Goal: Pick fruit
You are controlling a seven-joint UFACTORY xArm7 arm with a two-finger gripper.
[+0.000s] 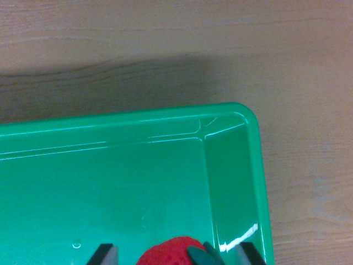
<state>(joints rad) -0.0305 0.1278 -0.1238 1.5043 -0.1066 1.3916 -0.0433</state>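
at six o'clock, a red plastic strawberry with green leaves [172, 252] inside the glossy green plastic bin [234, 165] on pale wooden tabletop [165, 44]. gripper [177, 255] straddling it, fingers [109, 255] apart; grasp impossible to tell.

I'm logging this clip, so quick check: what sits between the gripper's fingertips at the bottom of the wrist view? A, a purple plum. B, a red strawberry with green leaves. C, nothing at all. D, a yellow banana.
B: a red strawberry with dark green leaves sits between the fingertips of the gripper, over the glossy green plastic tray that rests on the light wooden table.
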